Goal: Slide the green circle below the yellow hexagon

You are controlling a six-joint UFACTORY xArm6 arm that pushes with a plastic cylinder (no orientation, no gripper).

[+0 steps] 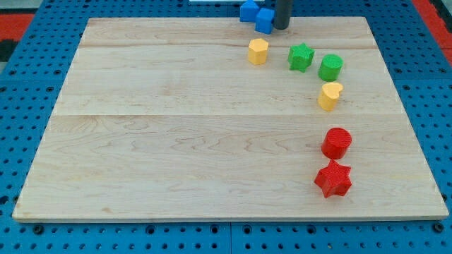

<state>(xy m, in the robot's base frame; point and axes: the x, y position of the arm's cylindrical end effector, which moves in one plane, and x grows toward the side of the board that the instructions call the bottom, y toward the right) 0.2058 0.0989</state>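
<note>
The green circle (330,67) sits at the view's upper right of the wooden board (176,141). The yellow hexagon (258,51) lies to its left, with a green star (301,57) between them. My tip (282,27) is at the view's top edge, touching the right side of a blue cube (265,20), above and to the left of the green circle, and up and to the right of the yellow hexagon.
A second blue block (248,10) lies left of the blue cube at the top edge. A yellow heart (329,95) sits just below the green circle. A red circle (337,142) and a red star (332,179) lie at the lower right.
</note>
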